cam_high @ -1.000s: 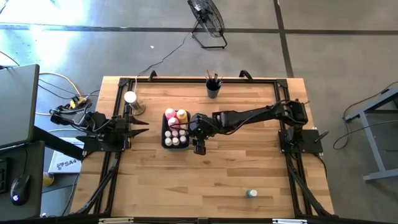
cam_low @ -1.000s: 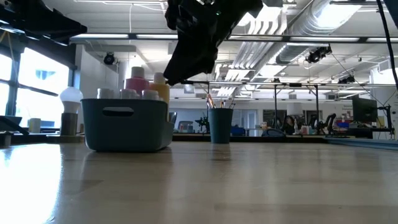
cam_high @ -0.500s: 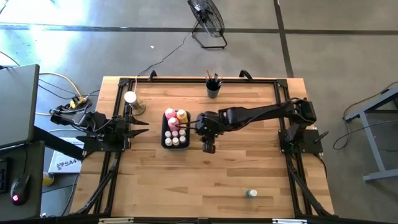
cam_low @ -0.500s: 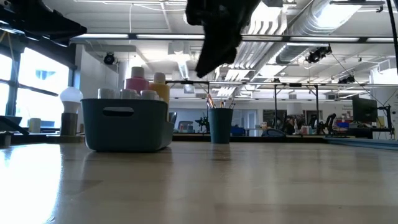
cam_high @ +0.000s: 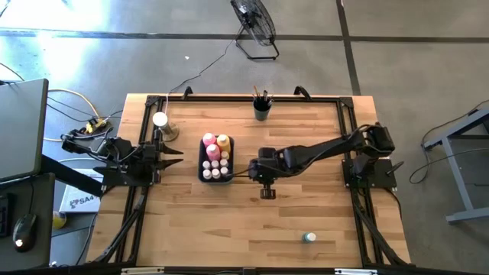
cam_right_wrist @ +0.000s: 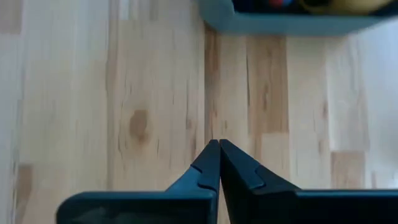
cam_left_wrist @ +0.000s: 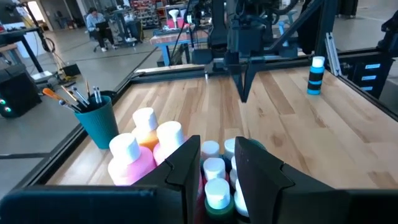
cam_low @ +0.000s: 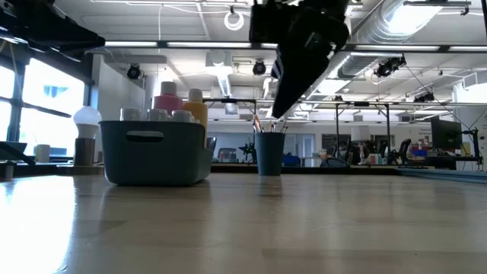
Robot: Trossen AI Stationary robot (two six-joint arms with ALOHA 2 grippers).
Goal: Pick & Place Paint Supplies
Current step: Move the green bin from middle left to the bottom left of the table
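right tool closed and empty above bare counter beside the paint bin

the right tool (cam_high: 267, 191) hangs over the wooden counter (cam_high: 306, 198) just beside the grey bin (cam_low: 156, 152), its fingers (cam_right_wrist: 214, 163) pressed together on nothing. in the bin the two pink squeeze bottles (cam_high: 208, 141) and yellow squeeze bottle (cam_high: 223, 141) stand upright, long axes vertical, with the small white-capped paint bottles (cam_high: 215, 164) upright in rows next to them. one more small bottle (cam_high: 308, 237) stands alone near the counter's front edge, well apart. paintbrushes (cam_high: 262, 97) lean bristles-up in a dark cup (cam_high: 262, 111) at the far edge. the left tool (cam_left_wrist: 216, 163) waits at the left side, fingers slightly apart, facing the bin. wide bare wood lies between bin, cup and lone bottle.
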